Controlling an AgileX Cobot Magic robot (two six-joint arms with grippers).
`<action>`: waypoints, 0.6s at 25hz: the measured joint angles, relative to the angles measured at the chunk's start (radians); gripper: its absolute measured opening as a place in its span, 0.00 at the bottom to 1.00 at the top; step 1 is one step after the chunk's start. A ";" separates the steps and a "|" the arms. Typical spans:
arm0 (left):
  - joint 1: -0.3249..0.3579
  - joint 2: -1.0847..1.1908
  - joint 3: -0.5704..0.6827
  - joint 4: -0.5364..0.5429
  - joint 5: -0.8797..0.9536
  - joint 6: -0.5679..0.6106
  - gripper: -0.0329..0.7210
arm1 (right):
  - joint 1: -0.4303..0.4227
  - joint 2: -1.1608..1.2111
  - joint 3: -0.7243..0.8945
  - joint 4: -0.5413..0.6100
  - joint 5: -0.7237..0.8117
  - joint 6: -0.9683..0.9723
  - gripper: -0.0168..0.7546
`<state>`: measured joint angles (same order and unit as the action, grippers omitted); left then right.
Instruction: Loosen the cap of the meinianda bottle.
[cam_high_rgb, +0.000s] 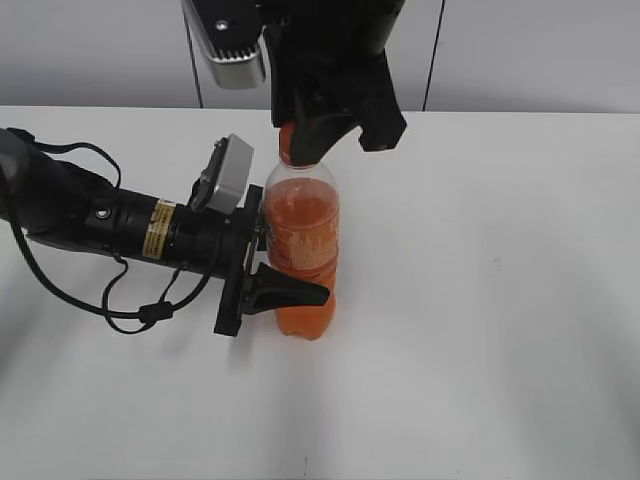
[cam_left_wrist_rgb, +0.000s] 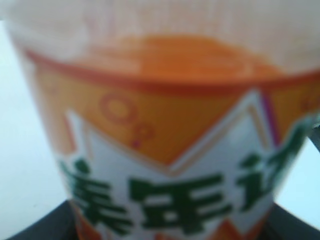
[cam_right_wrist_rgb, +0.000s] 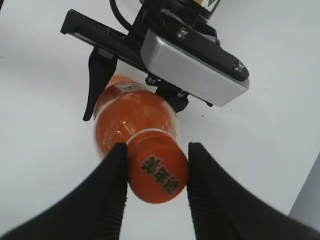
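The meinianda bottle (cam_high_rgb: 302, 250) stands upright near the middle of the white tabletop (cam_high_rgb: 500, 300), with orange drink inside up to the shoulder.

The left arm lies low and almost horizontal over the tabletop, reaching in from the left side. Its left tool (cam_high_rgb: 275, 270) is turned sideways and is clamped on the body of the bottle at the label band; one black finger (cam_high_rgb: 290, 292) is seen in front of the lower part of the bottle, the other is behind it. In the left wrist view the label (cam_left_wrist_rgb: 175, 165) fills nearly the whole picture and is blurred, with green characters on a white and orange ground.

The right arm comes down from above, nearly vertical, with its wrist over the bottle. The right tool (cam_right_wrist_rgb: 156, 170) points down, and its two black ribbed fingers (cam_right_wrist_rgb: 112, 195) stand on both sides of the cap (cam_right_wrist_rgb: 159, 172). In the right wrist view the left finger touches the edge of the cap. The other finger seems to be just beside it with a thin gap, so a firm grip cannot be told for sure. The cap sits on the neck of the bottle, with dark characters on its orange top.
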<state>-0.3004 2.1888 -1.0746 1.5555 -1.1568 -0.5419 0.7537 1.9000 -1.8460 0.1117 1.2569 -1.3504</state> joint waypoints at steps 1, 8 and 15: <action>0.000 0.000 0.000 0.002 -0.003 -0.001 0.58 | 0.000 -0.002 0.001 -0.002 0.001 -0.002 0.37; 0.000 -0.001 0.000 0.008 -0.017 -0.003 0.58 | 0.001 -0.013 0.005 -0.007 0.006 -0.034 0.37; 0.000 -0.001 0.000 0.013 -0.017 -0.003 0.58 | 0.001 -0.013 0.005 -0.008 0.007 -0.127 0.37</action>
<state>-0.3004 2.1877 -1.0746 1.5683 -1.1741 -0.5451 0.7546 1.8869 -1.8414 0.1035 1.2640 -1.4776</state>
